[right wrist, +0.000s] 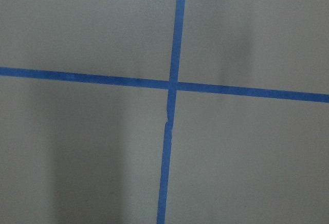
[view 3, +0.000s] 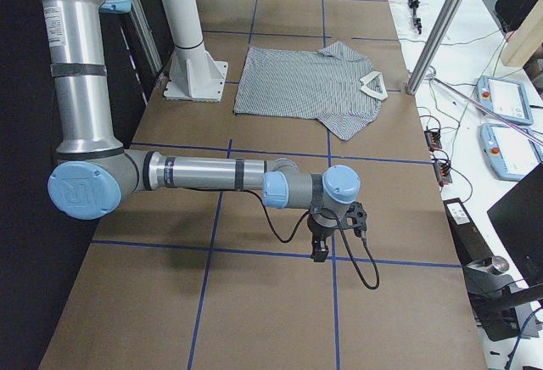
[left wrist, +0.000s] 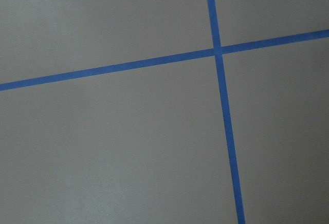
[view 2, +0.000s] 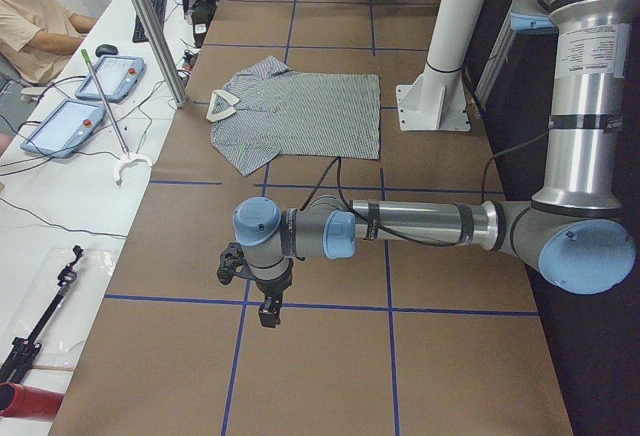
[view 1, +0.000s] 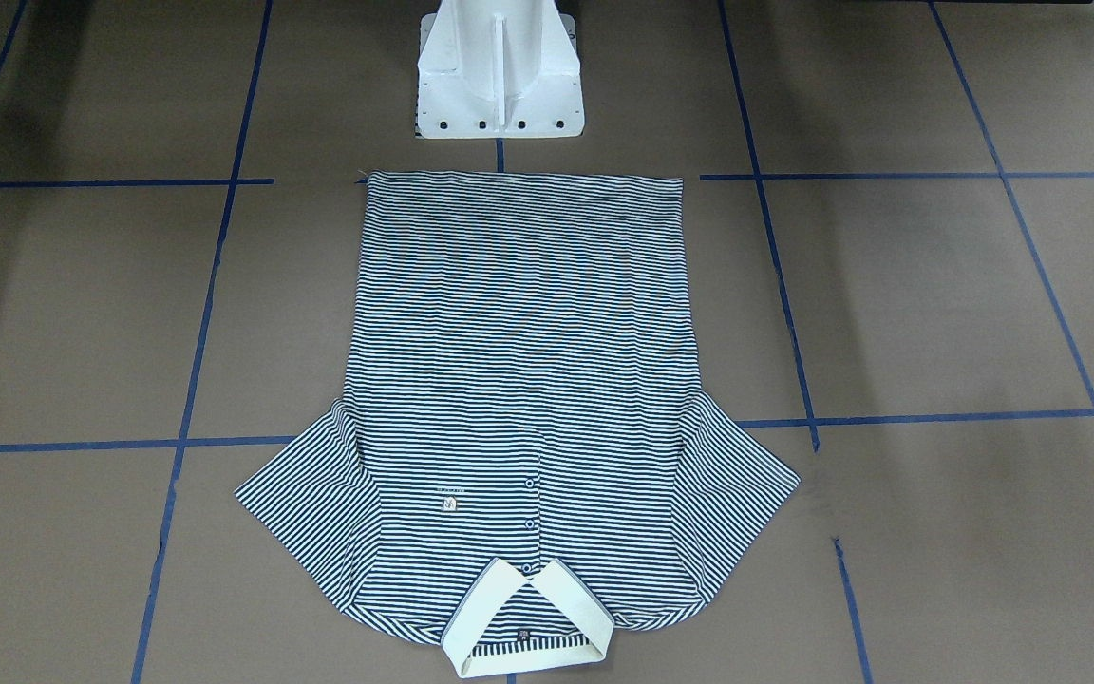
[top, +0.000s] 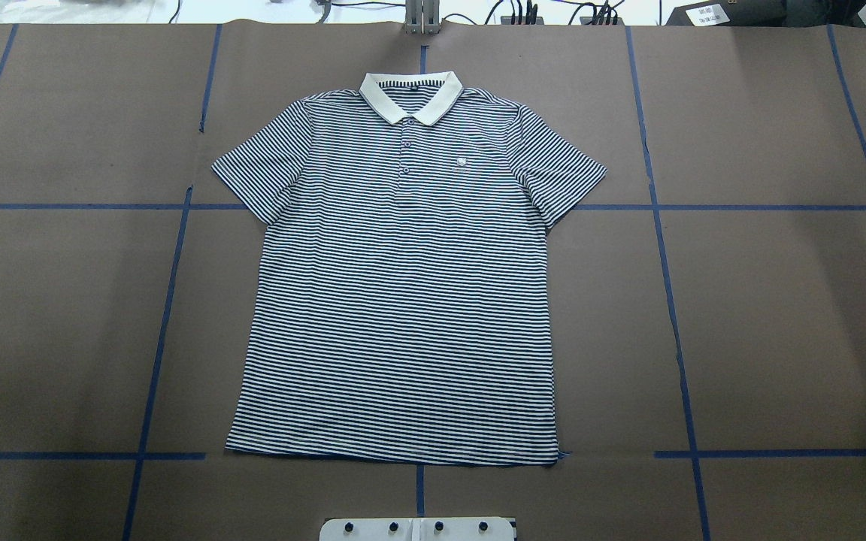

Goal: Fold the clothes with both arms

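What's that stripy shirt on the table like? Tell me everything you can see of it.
The polo shirt has thin navy-and-white stripes, a cream collar, three small buttons and a chest logo patch. It lies flat, front up, unfolded, short sleeves spread, collar away from the robot. Only the brown table touches it.

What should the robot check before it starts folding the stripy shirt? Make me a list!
1. Navy-and-white striped polo shirt lies flat, buttons up: ok.
2. Both short sleeves spread out: ok.
3. Cream-white collar lies neat, on the side away from the robot: ok.
4. Left arm's black claw clear of the shirt: ok.
5. Right arm's black claw clear of the shirt: ok.
6. Claws open, ready to grab: cannot tell.
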You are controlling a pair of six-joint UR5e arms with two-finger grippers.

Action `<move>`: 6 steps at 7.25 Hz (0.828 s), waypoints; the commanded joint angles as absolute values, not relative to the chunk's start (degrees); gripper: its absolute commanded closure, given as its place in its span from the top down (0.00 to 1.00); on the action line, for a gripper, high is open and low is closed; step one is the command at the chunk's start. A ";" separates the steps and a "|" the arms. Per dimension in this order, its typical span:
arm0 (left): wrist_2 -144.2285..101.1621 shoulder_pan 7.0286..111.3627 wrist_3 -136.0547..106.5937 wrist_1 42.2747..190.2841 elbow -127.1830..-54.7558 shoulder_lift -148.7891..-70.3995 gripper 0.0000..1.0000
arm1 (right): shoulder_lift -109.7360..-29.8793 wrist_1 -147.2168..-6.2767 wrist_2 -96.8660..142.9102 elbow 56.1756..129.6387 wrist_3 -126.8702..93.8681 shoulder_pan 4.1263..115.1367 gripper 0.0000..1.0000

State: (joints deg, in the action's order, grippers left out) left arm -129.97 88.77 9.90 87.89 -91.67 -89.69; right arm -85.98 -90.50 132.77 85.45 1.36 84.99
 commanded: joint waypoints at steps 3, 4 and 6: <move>-131.31 88.77 9.40 90.17 -93.78 -89.65 1.00 | -86.57 -87.22 132.89 85.69 1.41 85.17 1.00; -131.48 88.60 9.49 91.92 -92.82 -90.08 1.00 | -86.66 -83.19 133.59 84.91 1.41 84.90 1.00; -132.09 88.51 8.19 100.52 -91.41 -90.26 1.00 | -84.48 -77.02 139.38 85.51 -9.59 80.19 1.00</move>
State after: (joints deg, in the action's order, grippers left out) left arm -131.63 88.56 9.12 96.28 -92.08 -90.15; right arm -86.07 -80.79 136.73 85.22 -2.33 83.33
